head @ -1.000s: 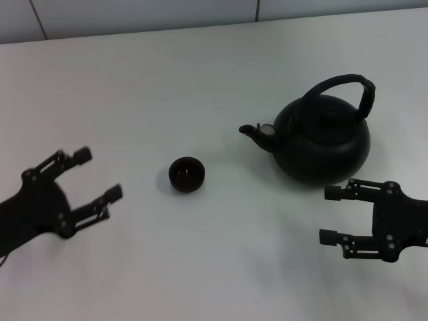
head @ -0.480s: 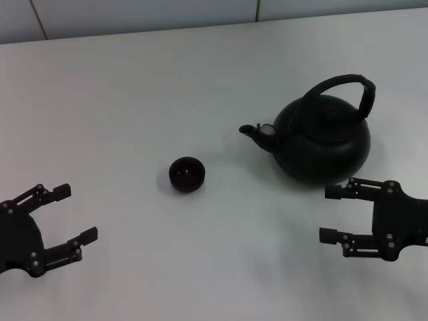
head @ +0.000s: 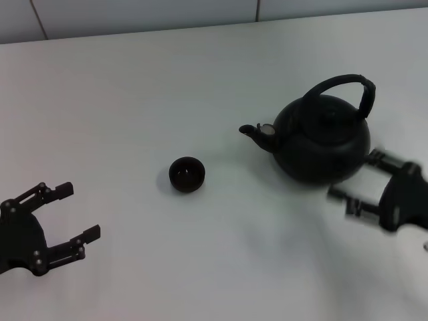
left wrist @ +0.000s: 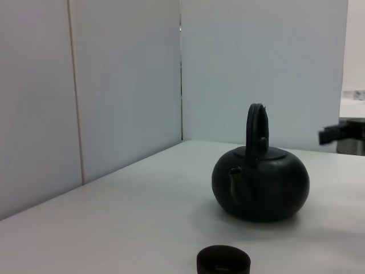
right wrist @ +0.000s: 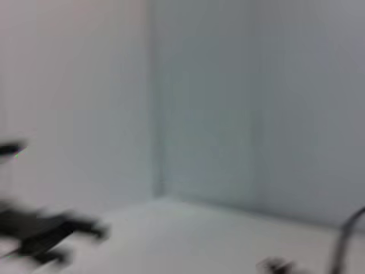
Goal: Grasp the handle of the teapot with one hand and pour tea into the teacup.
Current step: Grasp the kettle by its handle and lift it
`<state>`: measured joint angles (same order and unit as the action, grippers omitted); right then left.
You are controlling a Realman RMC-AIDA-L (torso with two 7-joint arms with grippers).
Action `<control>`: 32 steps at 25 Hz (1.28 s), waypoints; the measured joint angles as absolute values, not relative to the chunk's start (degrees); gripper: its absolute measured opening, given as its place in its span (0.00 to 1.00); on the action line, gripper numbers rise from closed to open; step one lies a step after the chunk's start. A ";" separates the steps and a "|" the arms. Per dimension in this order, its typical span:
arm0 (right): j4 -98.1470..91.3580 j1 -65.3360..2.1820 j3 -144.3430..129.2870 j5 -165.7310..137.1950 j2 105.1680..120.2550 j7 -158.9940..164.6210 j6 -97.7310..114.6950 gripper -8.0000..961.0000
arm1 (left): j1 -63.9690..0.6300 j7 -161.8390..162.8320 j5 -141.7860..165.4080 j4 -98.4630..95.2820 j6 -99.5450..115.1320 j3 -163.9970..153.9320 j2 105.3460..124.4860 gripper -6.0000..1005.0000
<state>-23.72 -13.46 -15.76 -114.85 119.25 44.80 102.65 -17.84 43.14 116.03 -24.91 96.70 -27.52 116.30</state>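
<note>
The black teapot (head: 324,140) stands upright at the right of the white table (head: 167,80), its spout pointing left toward the teacup (head: 186,174). Its arched handle (head: 338,81) rises over the lid, free of any gripper. My right gripper (head: 354,178) is open and blurred with motion, just beside the pot's near right side, below the handle. My left gripper (head: 79,210) is open and empty at the near left, well away from the cup. The left wrist view shows the teapot (left wrist: 261,182), its handle (left wrist: 256,123) edge-on and the teacup (left wrist: 223,264) in front.
A pale wall (head: 134,13) runs along the table's far edge. The right gripper (left wrist: 337,135) shows at the edge of the left wrist view, beside the pot. The right wrist view is blurred and shows only walls and dark shapes.
My left gripper drew back toward the near left edge a second ago and now holds still. My right gripper has just moved away from me and rightward, alongside the teapot.
</note>
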 joint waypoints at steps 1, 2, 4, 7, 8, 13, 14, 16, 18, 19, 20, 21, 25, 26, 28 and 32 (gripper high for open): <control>-17.57 -12.26 -11.77 -110.43 119.26 39.07 100.24 0.69 | -17.77 43.36 116.03 -24.83 96.73 -27.51 116.35 0.85; -10.87 -11.25 -7.35 -106.94 119.34 32.21 97.57 0.69 | -17.71 43.44 116.03 -24.78 96.78 -27.51 116.36 0.85; -7.60 -10.86 -5.09 -105.50 119.39 28.81 96.29 0.69 | -17.69 43.50 116.08 -24.74 96.83 -27.56 116.36 0.85; -0.30 -10.09 -0.56 -102.61 119.54 19.42 92.75 0.69 | -17.67 43.51 116.15 -24.71 96.94 -27.64 116.36 0.85; 2.73 -9.78 1.34 -101.60 119.56 15.19 91.47 0.69 | -17.65 43.52 116.19 -24.70 96.97 -27.65 116.37 0.85; 11.59 -9.31 5.66 -99.38 119.60 1.45 87.79 0.69 | -17.56 43.48 116.23 -24.69 97.06 -27.62 116.37 0.85; 11.76 -9.37 5.68 -99.36 119.59 1.45 87.71 0.69 | -17.56 43.45 116.24 -24.69 97.06 -27.57 116.36 0.85; 11.84 -9.53 5.73 -99.35 119.59 1.48 87.64 0.69 | -17.56 43.32 116.24 -24.69 97.06 -27.53 116.39 0.85; 11.91 -9.86 5.94 -99.24 119.56 1.58 87.55 0.68 | -17.57 43.26 116.22 -24.69 97.06 -27.52 116.42 0.85; 11.93 -10.19 6.01 -98.98 119.56 1.61 87.45 0.68 | -17.57 43.24 116.18 -24.69 97.06 -27.51 116.45 0.85; 11.98 -11.05 6.12 -98.09 119.54 1.62 86.81 0.68 | -17.58 43.21 116.16 -24.70 97.06 -27.51 116.50 0.85; 11.98 -11.05 6.12 -98.09 119.54 1.62 86.81 0.68 | -17.58 43.21 116.16 -24.70 97.06 -27.51 116.50 0.85; 11.94 -13.78 6.48 -95.27 119.48 1.56 84.18 0.68 | -17.58 43.11 116.15 -24.69 97.01 -27.50 116.95 0.85; 11.94 -13.78 6.48 -95.27 119.48 1.56 84.18 0.68 | -17.58 43.11 116.15 -24.69 97.01 -27.50 116.95 0.85; 11.70 -14.74 6.81 -95.16 119.46 1.56 83.39 0.68 | -17.58 43.10 116.16 -24.69 96.88 -27.51 117.04 0.85; 11.27 -16.60 7.26 -95.13 119.38 1.62 81.27 0.68 | -17.58 43.08 116.03 -24.69 96.67 -27.50 117.14 0.85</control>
<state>11.27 -16.60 7.26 -95.13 119.38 1.62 81.27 -17.58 43.08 116.03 -24.69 96.67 -27.50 117.14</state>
